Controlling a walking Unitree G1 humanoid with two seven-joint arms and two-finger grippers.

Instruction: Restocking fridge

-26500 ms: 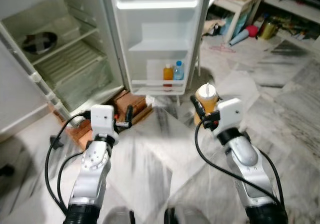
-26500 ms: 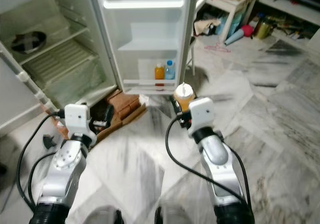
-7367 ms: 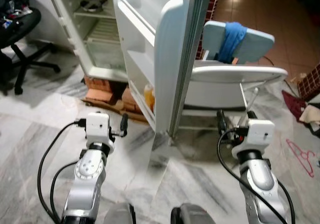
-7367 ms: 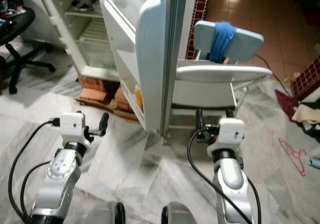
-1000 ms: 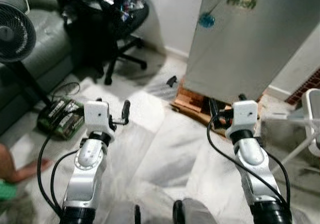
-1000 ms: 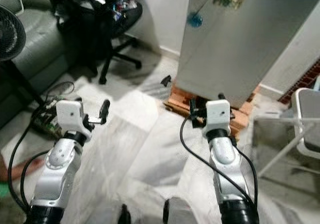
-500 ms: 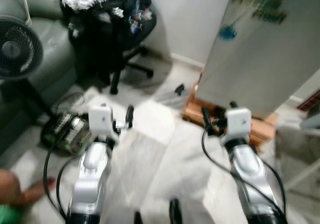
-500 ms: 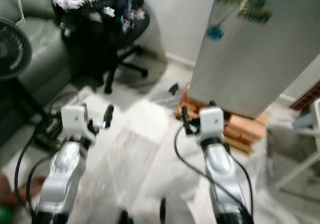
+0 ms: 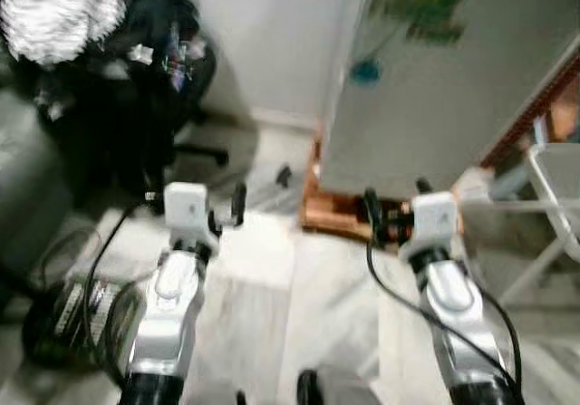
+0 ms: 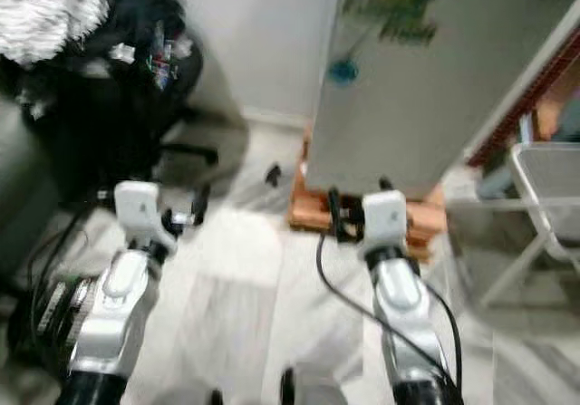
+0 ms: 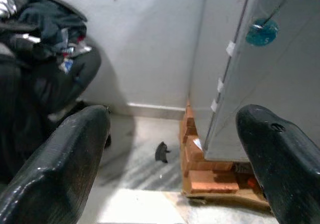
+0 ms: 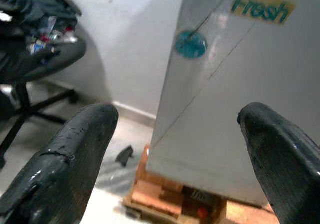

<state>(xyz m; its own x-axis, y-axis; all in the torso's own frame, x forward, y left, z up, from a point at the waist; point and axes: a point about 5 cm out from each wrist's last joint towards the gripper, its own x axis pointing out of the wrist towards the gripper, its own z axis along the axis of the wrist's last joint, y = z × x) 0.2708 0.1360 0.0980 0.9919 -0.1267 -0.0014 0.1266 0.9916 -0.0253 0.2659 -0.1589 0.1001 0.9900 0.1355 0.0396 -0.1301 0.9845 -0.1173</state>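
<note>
Both tools empty, jaws spread: left tool (image 9: 224, 213), right tool (image 9: 391, 216), near the fridge (image 9: 435, 88). Head views blurred; risk, probably, is clipping its brick base (image 11: 207, 171).

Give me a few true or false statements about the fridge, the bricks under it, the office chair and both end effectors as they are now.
1. The fridge stands on bricks. True.
2. The right end effector holds a bottle. False: its fingers are apart with nothing between them.
3. The left end effector is open. True.
4. A round blue magnet sticks on the fridge. True.
5. The office chair stands on the robot's right. False: it stands on its left, piled with clothes.
</note>
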